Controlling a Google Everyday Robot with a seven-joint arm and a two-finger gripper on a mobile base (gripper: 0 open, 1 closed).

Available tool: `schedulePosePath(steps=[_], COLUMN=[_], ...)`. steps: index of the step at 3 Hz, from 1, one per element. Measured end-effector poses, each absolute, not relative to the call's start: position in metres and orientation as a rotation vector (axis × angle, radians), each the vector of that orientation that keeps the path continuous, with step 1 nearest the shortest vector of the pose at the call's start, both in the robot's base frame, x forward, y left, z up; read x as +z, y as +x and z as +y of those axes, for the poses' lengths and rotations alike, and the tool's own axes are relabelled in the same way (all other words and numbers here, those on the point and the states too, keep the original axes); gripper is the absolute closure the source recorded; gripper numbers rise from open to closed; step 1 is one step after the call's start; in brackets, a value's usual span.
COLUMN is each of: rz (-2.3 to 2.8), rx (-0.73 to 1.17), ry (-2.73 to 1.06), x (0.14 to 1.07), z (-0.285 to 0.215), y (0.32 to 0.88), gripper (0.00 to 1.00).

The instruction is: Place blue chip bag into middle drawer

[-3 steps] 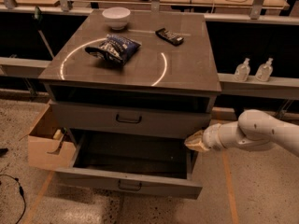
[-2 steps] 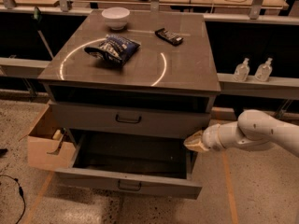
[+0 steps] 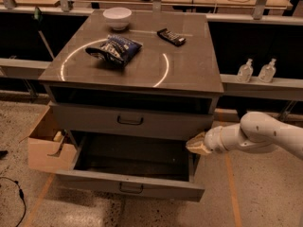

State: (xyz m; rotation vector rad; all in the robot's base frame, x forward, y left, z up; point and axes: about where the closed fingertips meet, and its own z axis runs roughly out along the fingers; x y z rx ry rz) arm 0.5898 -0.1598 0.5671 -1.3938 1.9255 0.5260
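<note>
Nothing has visibly shifted in the last second. The crumpled dark-blue foil chip bag (image 3: 114, 49) still lies upper left of centre on the grey cabinet top (image 3: 189, 65). The wide grey middle drawer (image 3: 128, 186) stands pulled open at lower centre. The tan-tipped gripper (image 3: 198, 144) stays by the drawer's right side, right of centre; it is mostly closed.

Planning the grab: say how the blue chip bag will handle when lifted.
The blue chip bag looks crumpled and puffy, so probably light and floppy. Its shiny foil may slip. The claw sits beside the open middle drawer, far from the bag.
</note>
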Motion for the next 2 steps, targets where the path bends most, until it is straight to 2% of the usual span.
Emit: schedulePosePath(steps=[1,2], rz=[1.925,1.925], rx=[0.526,0.526], ry=[-1.394,-1.394], x=[0.5671,0.5672], z=[-0.1598,-0.1598], y=[0.5894,0.5892], gripper=[0.99,1.00])
